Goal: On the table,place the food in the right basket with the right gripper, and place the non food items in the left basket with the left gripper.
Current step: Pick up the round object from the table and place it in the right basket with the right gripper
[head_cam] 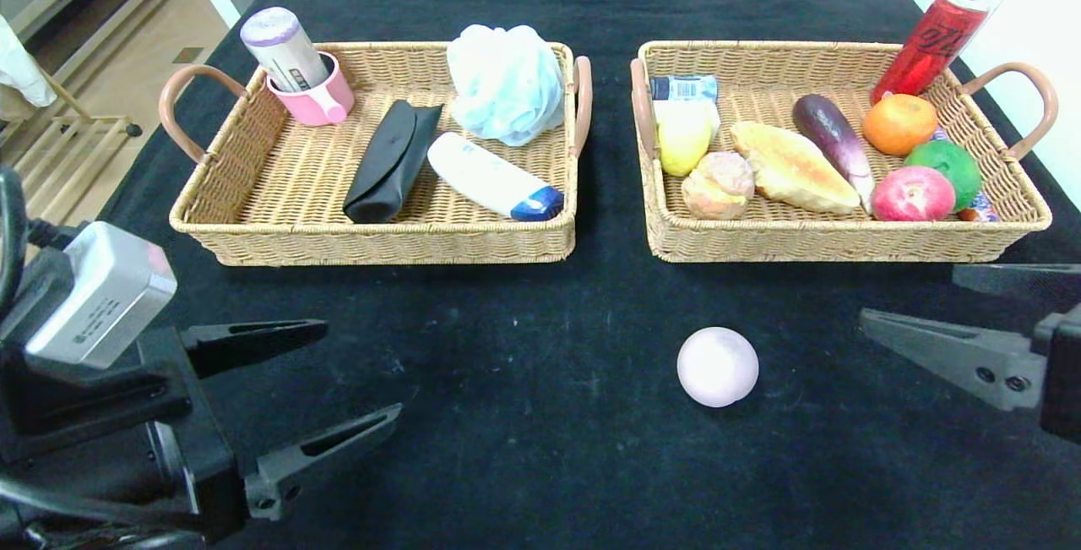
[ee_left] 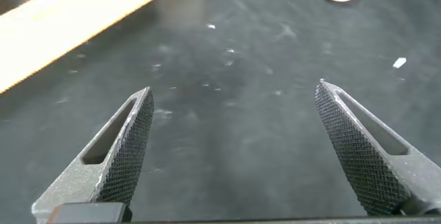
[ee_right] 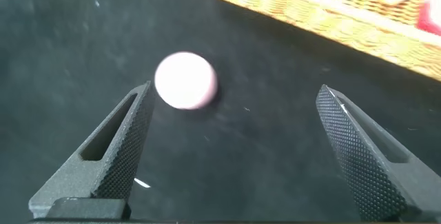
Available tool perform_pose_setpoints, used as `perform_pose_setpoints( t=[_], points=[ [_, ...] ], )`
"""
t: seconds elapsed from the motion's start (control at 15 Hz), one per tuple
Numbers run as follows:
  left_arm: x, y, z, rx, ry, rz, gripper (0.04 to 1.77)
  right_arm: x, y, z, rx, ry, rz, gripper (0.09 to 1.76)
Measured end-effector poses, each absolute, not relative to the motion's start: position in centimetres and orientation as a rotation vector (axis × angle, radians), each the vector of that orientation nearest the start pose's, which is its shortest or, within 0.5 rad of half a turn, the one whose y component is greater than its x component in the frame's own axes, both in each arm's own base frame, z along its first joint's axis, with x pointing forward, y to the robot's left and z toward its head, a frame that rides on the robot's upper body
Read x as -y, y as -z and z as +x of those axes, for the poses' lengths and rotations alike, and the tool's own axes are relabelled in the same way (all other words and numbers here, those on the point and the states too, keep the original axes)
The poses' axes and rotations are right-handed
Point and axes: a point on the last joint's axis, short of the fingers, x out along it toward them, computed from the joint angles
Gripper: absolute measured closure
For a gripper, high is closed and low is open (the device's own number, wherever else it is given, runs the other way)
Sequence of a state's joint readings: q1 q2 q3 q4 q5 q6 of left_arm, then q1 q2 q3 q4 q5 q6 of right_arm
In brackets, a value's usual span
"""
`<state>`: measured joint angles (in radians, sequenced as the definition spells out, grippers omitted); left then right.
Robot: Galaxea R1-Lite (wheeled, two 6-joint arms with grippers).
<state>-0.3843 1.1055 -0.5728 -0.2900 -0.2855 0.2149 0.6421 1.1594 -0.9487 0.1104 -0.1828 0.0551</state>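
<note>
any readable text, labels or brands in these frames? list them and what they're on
Nothing can be read for certain.
Red can: dark lettering down its side, too blurred to read.
Cylinder in the pink cup: dark printed block, too small to read.
Blue-and-white packet in the right basket: print illegible.
White bottle in the left basket: faint mark, illegible.
Grey module on the left arm: small print, illegible.
Wrist views: no text.
</note>
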Motion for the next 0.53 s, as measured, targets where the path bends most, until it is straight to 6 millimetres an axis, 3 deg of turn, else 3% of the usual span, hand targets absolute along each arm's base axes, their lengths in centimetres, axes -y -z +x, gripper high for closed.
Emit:
perform_pose_setpoints(
  t=[0.53],
  points=[
    [5.1,-22.0,13.7,-0.152,0.651,0.226,0.11,-15.9,-29.4,16.3,-0.532,-0.324,0.08,0.14]
  ],
)
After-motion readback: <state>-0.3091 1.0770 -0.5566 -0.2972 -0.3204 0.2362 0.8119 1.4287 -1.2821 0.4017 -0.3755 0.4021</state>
